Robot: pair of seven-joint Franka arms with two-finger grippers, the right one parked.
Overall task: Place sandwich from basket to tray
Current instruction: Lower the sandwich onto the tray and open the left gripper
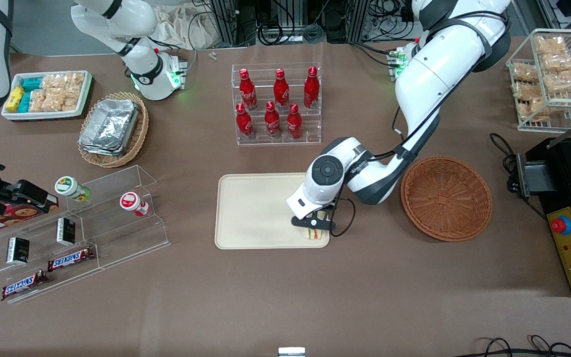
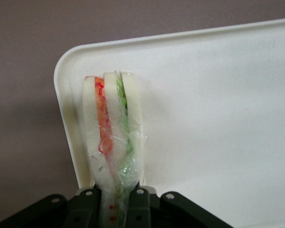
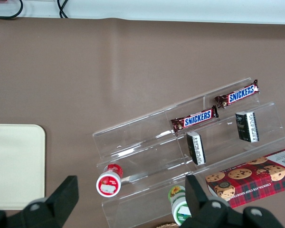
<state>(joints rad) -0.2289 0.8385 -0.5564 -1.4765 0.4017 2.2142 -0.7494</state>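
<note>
Here the gripper is closed on the sandwich, which stands out straight ahead of its fingers, long axis in line with them. Directly below lies the tray, at its corner nearest the basket.

I see even, bright overhead light; soft shadows fall beneath the arm onto the tray. The wrist view's near gripper is in focus.
</note>
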